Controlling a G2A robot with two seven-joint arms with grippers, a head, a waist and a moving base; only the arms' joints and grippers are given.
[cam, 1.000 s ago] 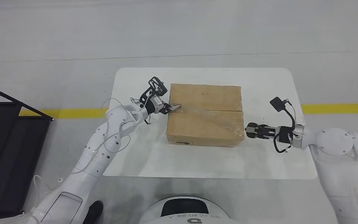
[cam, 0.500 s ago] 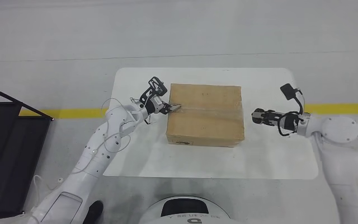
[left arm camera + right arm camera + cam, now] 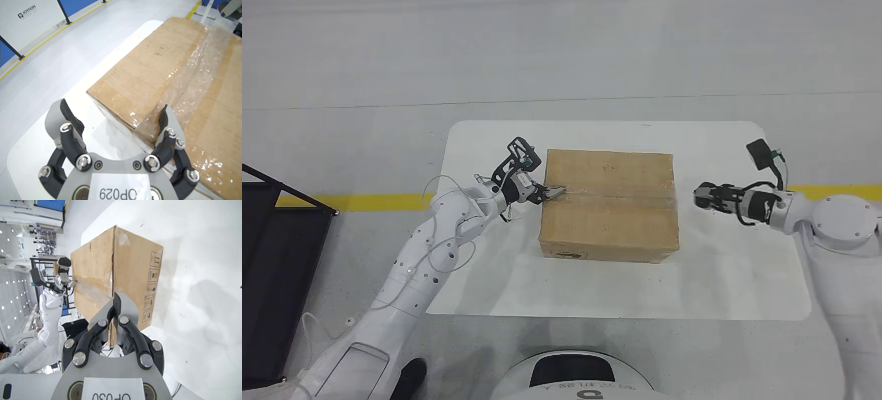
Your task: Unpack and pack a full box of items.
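While the open left tool (image 3: 114,103) is straddling the box's (image 3: 610,205) taped edge, the right tool (image 3: 115,296), nearby, is shut and empty.

Box (image 3: 610,205) — matt brown cardboard, seam under glossy, wrinkled clear plastic tape (image 3: 191,75). Tabletop (image 3: 492,270) smooth, white, matt. Left gripper (image 3: 114,105) — brushed metal jaws, black ribbed rubbery pads (image 3: 70,115), black plastic links.

We see one brown cardboard box (image 3: 609,203), flaps shut, sitting flat near the middle of the white table (image 3: 492,275) with its long side running left to right. Wrinkled clear tape (image 3: 191,75) covers the top seam. Black handling symbols (image 3: 152,283) mark what seems to be its right end.
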